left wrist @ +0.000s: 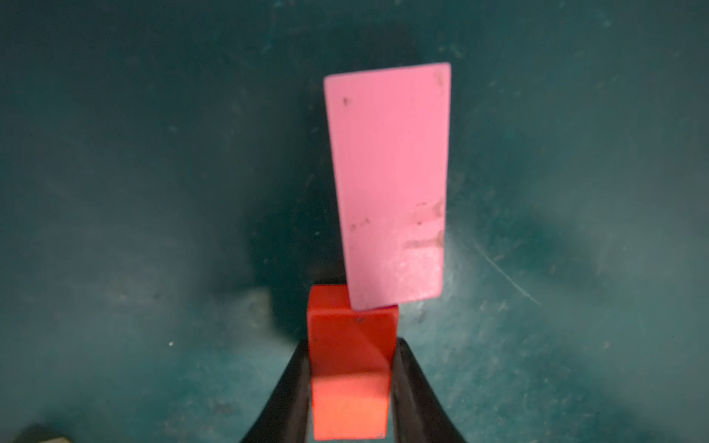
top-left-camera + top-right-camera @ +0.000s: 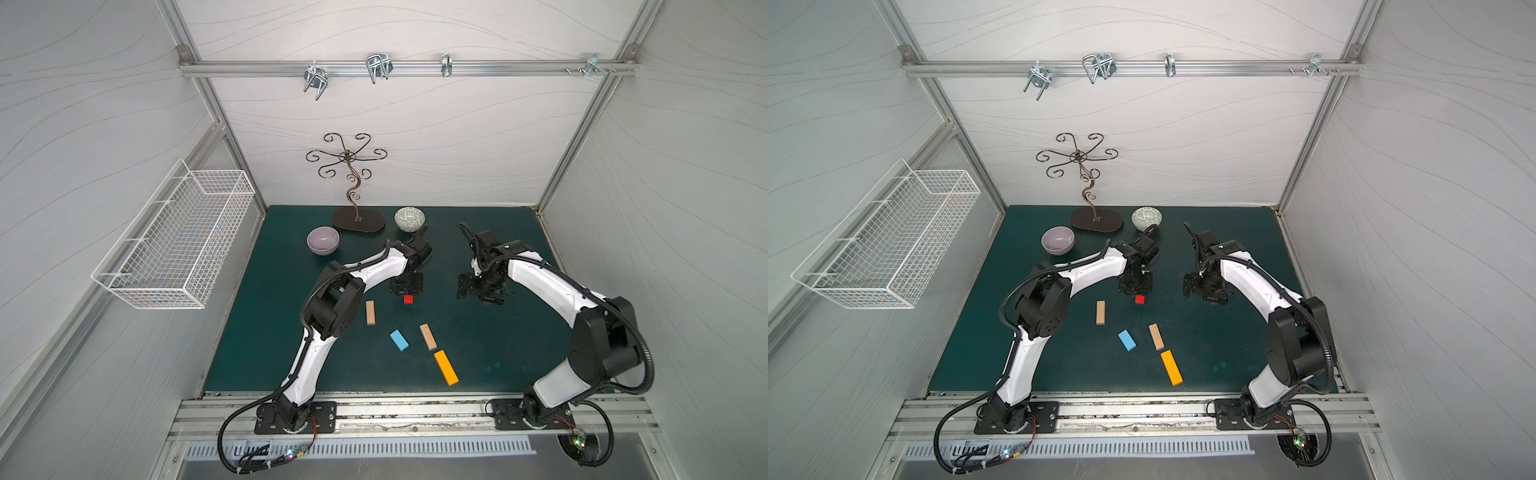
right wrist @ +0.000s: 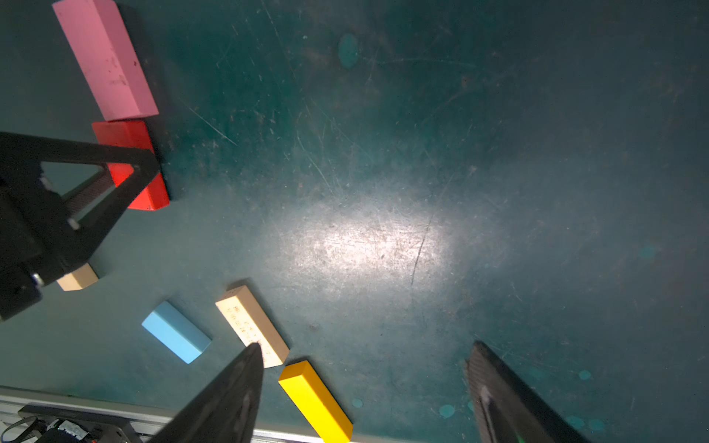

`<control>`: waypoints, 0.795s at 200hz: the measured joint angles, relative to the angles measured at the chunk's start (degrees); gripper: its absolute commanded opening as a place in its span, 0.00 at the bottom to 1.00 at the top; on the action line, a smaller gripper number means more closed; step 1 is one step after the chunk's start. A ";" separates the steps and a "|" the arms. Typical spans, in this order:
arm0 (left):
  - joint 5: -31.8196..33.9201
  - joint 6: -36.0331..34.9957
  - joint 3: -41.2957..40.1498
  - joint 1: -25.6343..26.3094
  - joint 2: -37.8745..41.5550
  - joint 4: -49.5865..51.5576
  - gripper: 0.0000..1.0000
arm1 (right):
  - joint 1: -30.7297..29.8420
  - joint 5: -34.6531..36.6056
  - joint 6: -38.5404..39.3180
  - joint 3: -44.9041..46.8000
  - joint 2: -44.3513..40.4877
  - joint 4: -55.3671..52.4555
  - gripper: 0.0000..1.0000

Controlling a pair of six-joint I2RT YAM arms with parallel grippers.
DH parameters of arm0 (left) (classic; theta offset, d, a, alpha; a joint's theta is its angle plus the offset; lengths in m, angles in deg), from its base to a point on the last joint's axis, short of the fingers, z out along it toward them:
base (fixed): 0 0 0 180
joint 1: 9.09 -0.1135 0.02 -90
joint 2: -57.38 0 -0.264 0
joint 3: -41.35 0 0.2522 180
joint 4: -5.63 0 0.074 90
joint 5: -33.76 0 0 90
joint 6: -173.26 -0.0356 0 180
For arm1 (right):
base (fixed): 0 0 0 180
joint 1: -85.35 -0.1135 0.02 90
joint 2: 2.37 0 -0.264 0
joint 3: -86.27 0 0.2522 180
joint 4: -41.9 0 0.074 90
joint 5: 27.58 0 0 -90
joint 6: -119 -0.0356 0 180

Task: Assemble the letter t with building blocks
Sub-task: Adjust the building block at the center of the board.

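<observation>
On scuffed mat [image 1: 153,191] — left claw [image 1: 351,345] pinches red bar [image 1: 349,399], abutting pink bar [image 1: 387,180].

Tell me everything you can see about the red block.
The red block is a short, matte rectangular bar, seemingly painted wood, lying flat on the green mat. The left claw grips its two long sides. One end appears to touch the end of the pink block, slightly offset.

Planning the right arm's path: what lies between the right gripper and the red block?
Between the right gripper and the red block only bare green mat shows, in both top views; the left gripper grips that block.
</observation>
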 measured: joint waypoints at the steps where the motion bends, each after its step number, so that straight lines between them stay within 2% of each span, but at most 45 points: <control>1: 0.00 0.04 0.00 0.00 0.00 0.00 0.27 | 0.00 0.00 0.00 0.00 0.00 -0.02 0.84; 159: -0.26 0.52 5.05 0.68 -3.10 2.05 0.27 | 0.04 -0.04 0.04 -0.02 0.00 -0.13 0.85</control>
